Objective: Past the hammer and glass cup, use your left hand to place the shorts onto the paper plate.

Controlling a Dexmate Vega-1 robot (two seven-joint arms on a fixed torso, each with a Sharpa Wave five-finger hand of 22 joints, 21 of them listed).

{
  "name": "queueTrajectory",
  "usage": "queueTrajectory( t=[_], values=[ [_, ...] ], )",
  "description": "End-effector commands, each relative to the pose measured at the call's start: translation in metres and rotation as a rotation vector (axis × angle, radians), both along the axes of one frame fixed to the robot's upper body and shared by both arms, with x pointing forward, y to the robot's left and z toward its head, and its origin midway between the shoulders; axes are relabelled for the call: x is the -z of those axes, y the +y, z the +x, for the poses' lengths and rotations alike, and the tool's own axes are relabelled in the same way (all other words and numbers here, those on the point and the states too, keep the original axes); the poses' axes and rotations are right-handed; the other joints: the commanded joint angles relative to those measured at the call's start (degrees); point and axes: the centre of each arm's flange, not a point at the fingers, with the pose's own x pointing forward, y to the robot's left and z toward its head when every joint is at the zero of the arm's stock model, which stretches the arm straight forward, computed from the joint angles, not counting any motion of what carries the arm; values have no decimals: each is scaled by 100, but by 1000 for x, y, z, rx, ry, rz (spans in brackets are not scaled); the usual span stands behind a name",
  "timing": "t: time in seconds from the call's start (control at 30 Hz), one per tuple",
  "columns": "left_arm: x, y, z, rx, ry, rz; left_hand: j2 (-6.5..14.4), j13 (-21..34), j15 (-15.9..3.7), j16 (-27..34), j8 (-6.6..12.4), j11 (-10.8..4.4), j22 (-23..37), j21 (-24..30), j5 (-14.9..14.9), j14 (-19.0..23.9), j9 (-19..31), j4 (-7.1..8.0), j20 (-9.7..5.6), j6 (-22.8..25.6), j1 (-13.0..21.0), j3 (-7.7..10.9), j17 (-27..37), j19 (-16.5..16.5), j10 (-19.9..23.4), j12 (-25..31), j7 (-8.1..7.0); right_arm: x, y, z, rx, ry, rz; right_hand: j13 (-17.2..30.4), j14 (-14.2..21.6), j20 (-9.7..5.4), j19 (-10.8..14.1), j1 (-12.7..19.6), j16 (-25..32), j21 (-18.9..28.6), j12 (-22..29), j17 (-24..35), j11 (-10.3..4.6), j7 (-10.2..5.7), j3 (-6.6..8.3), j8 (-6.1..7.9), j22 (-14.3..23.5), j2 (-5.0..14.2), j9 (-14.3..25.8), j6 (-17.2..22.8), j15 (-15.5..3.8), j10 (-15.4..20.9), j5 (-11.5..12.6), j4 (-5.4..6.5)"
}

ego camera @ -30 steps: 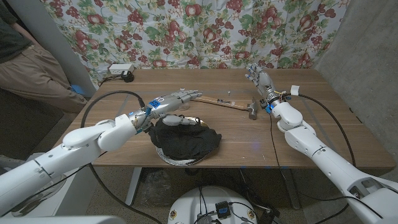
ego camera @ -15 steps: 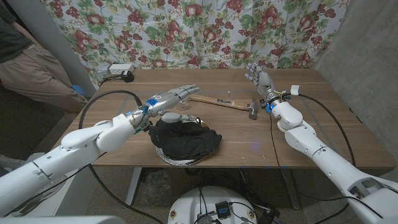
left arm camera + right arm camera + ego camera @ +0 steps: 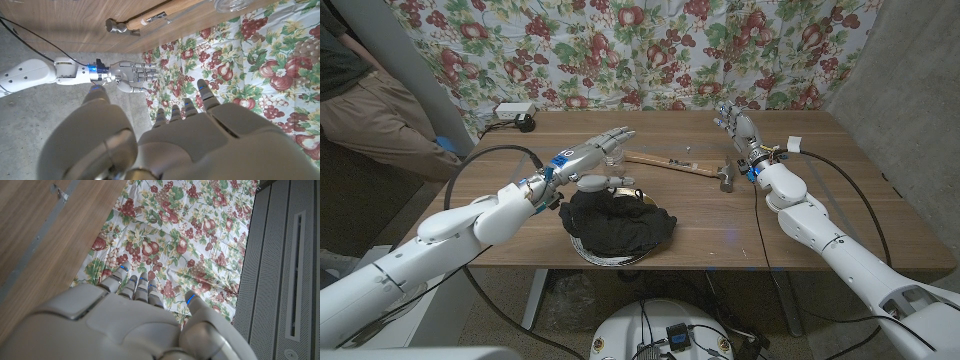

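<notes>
Shorts point(image 3: 620, 225), black and crumpled, cover the paper plate point(image 3: 603, 259); left hand point(image 3: 597, 160) hovers released above.

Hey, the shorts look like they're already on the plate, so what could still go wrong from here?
1. The left hand, open, hovers above the shorts near the glass cup; pulling back carelessly might tip the cup.
2. The shorts drape over the paper plate, which sits at the table's front edge; a nudge might push both off.
</notes>
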Motion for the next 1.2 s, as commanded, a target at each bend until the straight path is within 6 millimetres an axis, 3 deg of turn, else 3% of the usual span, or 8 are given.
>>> queueTrajectory(
  t=[0.03, 0.77, 1.2],
  values=[
    [-6, 6, 3, 25, -19, -66, 6, -1, 19, 7, 28, -6, 13, -35, 27, -83, -1, 63, 4, -61, -103, -5, 18, -60, -93, 25, -6, -2, 0, 1, 3, 1, -4, 18, 39, -258, -18, -14, 6, 0, 11, -6, 10, 7, 18, 7, 14, 184, 17, 16, -8, 21, 16, 2],
    [-21, 20, 21, 98, -7, -103, 69, -6, 42, 19, 20, 41, 18, -238, 70, -201, -5, 181, 0, -226, -303, -99, 8, -160, -308, 15, -3, -5, 2, -2, 43, 0, -3, 18, 48, -249, -12, -22, 7, 6, 9, -8, 19, 23, 6, 9, 14, 156, 16, 24, -6, 18, 16, -4],
    [-23, 27, 23, 136, -4, -93, 73, -6, 31, 29, 33, 46, 19, -281, 80, -201, -6, 194, -5, -227, -333, -121, 3, -162, -334, 27, 11, 2, -2, -14, 88, -3, 10, 18, 50, -249, -5, -36, 7, 10, 9, -7, 36, 28, -8, 8, 13, 135, 16, 24, 4, 18, 17, -2]
  ],
)
